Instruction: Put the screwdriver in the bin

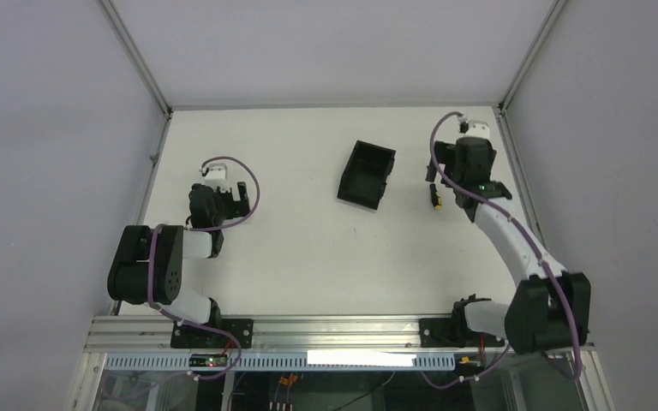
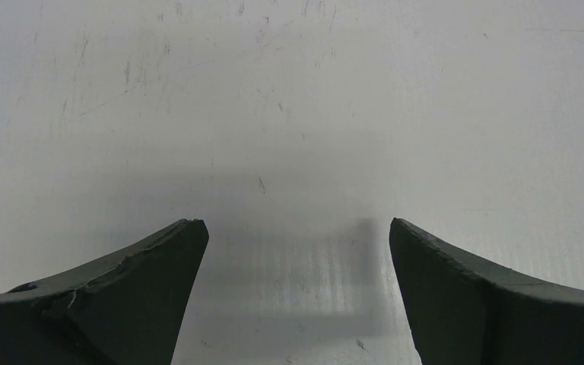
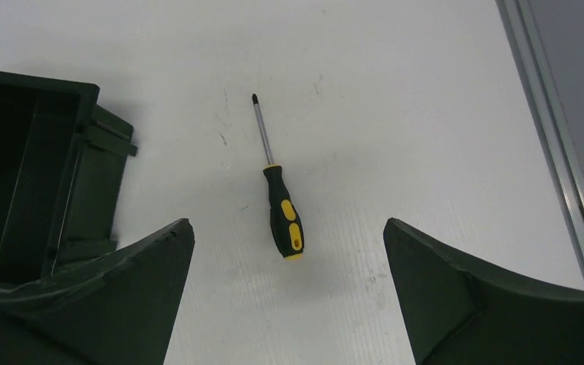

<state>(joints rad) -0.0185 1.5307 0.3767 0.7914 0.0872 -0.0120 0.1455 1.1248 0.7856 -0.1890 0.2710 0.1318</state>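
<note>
The screwdriver [image 1: 435, 196], with a black and yellow handle and a thin metal shaft, lies flat on the white table to the right of the black open-top bin [image 1: 367, 175]. My right gripper [image 1: 467, 184] hovers over it, open and empty. In the right wrist view the screwdriver [image 3: 283, 213] lies between and just ahead of the right gripper [image 3: 288, 228], handle nearest, tip pointing away. The bin [image 3: 61, 175] is at the left beside the left finger. My left gripper [image 1: 223, 201] is open and empty at the table's left; in the left wrist view the left gripper [image 2: 296, 228] is over bare table.
An aluminium frame rail [image 1: 518, 184] runs along the table's right edge close to the right arm; it also shows in the right wrist view [image 3: 555, 137]. Grey walls enclose the table on the left, back and right.
</note>
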